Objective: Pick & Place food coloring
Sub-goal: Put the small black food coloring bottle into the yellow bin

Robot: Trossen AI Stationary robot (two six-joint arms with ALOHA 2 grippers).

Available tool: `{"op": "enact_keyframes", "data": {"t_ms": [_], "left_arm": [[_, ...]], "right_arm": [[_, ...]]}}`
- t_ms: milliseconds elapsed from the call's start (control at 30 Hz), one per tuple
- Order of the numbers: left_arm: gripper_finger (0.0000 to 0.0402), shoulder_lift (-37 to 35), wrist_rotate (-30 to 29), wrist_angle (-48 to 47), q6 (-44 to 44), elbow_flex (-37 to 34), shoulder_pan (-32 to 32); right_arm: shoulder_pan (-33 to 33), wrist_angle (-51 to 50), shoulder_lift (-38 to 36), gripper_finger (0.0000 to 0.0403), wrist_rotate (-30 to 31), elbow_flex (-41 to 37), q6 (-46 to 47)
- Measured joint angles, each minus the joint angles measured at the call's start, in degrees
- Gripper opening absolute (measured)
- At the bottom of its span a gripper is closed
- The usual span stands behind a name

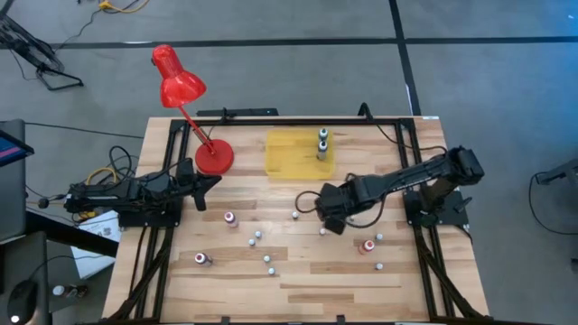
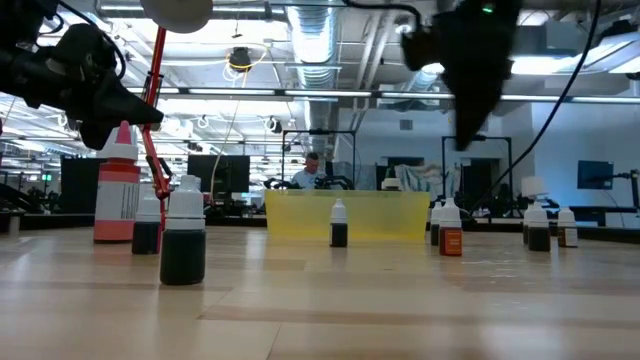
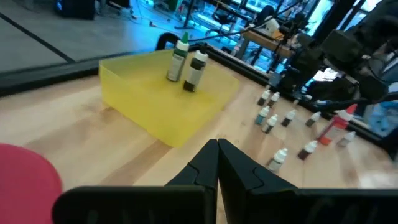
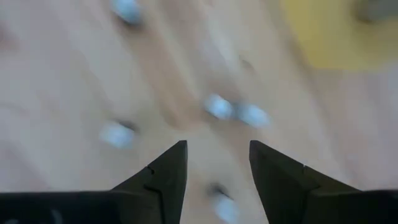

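The right gripper (image 4: pixel 214 171) hangs above the middle of the pale wooden slatted surface (image 1: pixel 298 284), its two dark fingers (image 4: pixel 163 173) parted with nothing between them. In the right wrist view it looks down on several small whitish-capped food coloring bottles (image 4: pixel 219 106), all blurred, so which one it is aimed at cannot be told.

That blur points to the main risk. Two bottles (image 4: pixel 252 116) stand almost touching, and fingers coming down there could straddle both, or tip one while closing on the other. These bottles are narrow and upright, so in my judgement a glancing finger would topple one and send it rolling.

More bottles are scattered over the near half of the surface, among them a red-bodied one (image 1: pixel 230 218) and an orange one (image 1: pixel 367 246). Two more (image 1: pixel 321 143) already stand in the flat yellow rectangular tray (image 1: pixel 287 161) at the far side; a careless drop there could knock them over.

The left gripper (image 3: pixel 217 163) is closed and empty, parked at the left edge beside the round base of the red desk lamp (image 1: pixel 213 157), which a wide carry could brush.
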Motion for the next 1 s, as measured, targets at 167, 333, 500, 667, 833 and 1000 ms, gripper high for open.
{"op": "enact_keyframes", "data": {"t_ms": [167, 333, 500, 667, 833, 1000], "left_arm": [[0.0000, -0.01, 5.48, 0.02, -2.56, 0.00, -0.01], [0.0000, 0.01, 8.29, 0.12, -4.70, 0.04, -0.02], [0.0000, 0.01, 8.30, 0.13, -4.91, 0.09, -0.02], [0.0000, 0.01, 8.31, -0.03, -4.95, 0.15, -0.02], [0.0000, 0.01, 8.31, -0.98, -4.96, 0.15, -0.02], [0.0000, 0.01, 8.31, -0.90, -5.11, 0.15, -0.02]], "right_arm": [[-1.86, 9.14, 0.00, 0.0173, -6.66, 0.00, -0.01], [-3.17, 18.11, 0.02, 0.0191, -6.90, 0.00, -1.15], [-3.58, 26.62, 2.05, 0.0217, -6.64, -0.04, -10.23], [-3.41, 32.18, 6.23, 0.0228, -6.66, 0.04, -17.18], [-3.65, 33.91, 10.60, 0.0222, -6.58, 0.04, -21.94], [-4.92, 33.26, 12.63, 0.0218, -6.47, -0.02, -23.71]]}}
